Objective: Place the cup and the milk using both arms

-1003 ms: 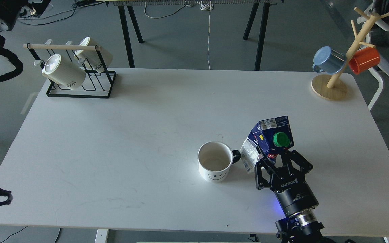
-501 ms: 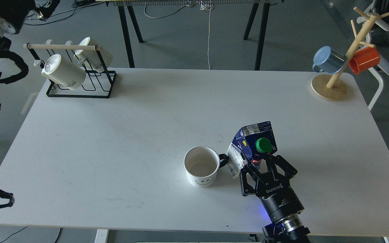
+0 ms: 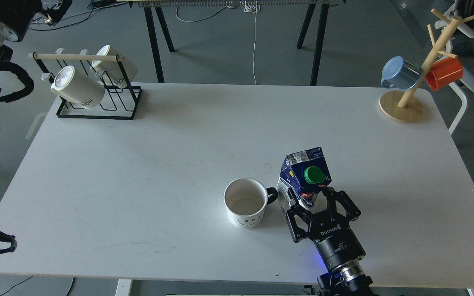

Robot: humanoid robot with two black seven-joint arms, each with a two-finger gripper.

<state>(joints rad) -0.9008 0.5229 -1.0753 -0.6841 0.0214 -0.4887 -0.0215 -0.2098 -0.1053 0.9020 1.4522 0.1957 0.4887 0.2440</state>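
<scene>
A white cup (image 3: 245,202) with a smiley face and a black handle stands upright on the white table (image 3: 159,164), front centre. A dark blue milk carton (image 3: 304,177) with a green cap stands just right of the cup, close to its handle. My right gripper (image 3: 312,198) comes in from the bottom edge and is opening around the carton's lower part, one finger on each side. My left gripper (image 3: 54,7) is far off at the top left corner, above the floor, dark and partly cut off by the frame.
A black wire rack (image 3: 97,96) with two cream mugs stands at the back left. A wooden mug tree (image 3: 403,102) with a blue mug (image 3: 399,73) and an orange mug (image 3: 443,73) stands at the back right corner.
My right gripper has moved left and nearer with the carton, which now stands more upright. The cup has shifted left with it. The left arm has barely moved.
</scene>
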